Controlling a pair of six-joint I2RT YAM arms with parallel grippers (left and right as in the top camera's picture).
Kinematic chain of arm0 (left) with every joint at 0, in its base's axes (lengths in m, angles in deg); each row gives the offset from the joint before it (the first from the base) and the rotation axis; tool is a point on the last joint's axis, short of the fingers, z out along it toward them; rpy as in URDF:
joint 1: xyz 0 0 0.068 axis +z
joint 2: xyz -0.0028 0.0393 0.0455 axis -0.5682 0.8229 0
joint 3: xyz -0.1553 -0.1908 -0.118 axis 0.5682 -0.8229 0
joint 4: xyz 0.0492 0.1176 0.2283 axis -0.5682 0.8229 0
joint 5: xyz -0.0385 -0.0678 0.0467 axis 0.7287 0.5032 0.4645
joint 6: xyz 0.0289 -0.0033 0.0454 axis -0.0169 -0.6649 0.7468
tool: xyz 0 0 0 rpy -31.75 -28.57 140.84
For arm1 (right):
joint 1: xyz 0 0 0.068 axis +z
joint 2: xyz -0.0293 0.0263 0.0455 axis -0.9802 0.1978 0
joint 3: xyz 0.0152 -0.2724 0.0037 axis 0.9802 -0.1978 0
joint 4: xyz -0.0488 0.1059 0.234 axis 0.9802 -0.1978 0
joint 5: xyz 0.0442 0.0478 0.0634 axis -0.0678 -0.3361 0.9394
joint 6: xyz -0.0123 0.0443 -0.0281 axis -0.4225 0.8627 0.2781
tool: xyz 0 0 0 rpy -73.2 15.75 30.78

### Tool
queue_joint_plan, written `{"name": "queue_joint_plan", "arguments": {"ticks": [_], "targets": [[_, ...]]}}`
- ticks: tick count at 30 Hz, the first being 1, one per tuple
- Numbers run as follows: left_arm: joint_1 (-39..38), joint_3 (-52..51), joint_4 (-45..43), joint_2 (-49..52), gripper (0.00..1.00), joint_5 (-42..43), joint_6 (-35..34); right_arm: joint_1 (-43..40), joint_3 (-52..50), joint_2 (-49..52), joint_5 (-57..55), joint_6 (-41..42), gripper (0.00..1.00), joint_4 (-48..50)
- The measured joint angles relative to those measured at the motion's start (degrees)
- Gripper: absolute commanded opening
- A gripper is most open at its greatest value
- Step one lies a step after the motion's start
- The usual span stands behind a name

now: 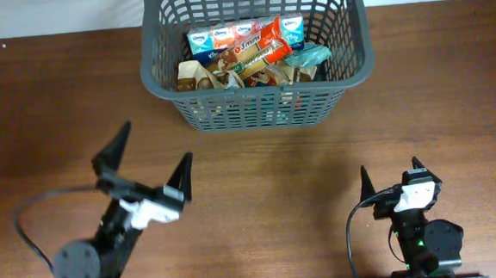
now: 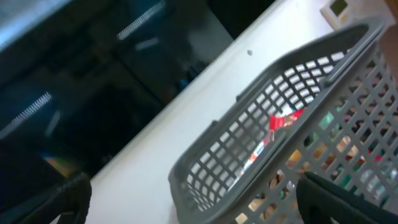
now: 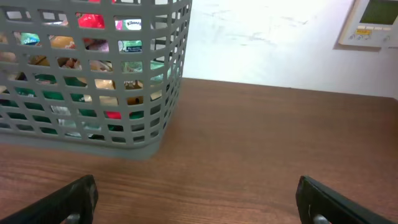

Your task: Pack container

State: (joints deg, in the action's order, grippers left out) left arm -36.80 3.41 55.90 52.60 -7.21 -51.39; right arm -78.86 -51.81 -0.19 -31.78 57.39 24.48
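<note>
The dark grey lattice container (image 1: 158, 50) stands at the far middle of the brown table and holds several snack packets (image 1: 251, 48). It also shows in the left wrist view (image 2: 205, 180) and in the right wrist view (image 3: 155, 134). My left gripper (image 1: 154, 158) is open and empty, well in front of the container at the near left. My right gripper (image 1: 390, 175) is open and empty at the near right, also apart from the container. In the right wrist view the gripper (image 3: 196, 199) has only bare table between its fingers.
A white wall runs behind the table's far edge. A wall control panel (image 3: 372, 23) shows at the upper right of the right wrist view. Black cables (image 1: 24, 223) loop beside both arm bases.
</note>
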Motion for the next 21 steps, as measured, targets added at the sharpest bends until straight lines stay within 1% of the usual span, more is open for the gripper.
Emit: {"name": "queue_joint_plan", "arguments": {"ticks": [4,10,21], "targets": [[-0.2,-8.2,-2.3,-7.1,0.99,0.0,0.0,0.0,0.0,0.0,0.0,0.0,0.99,0.0],[-0.2,-14.9,-2.4,-13.0,0.99,0.0,0.0,0.0,0.0,0.0,0.0,0.0,0.99,0.0],[-0.2,-15.4,-2.4,-13.2,0.99,0.0,0.0,0.0,0.0,0.0,0.0,0.0,0.99,0.0]]}}
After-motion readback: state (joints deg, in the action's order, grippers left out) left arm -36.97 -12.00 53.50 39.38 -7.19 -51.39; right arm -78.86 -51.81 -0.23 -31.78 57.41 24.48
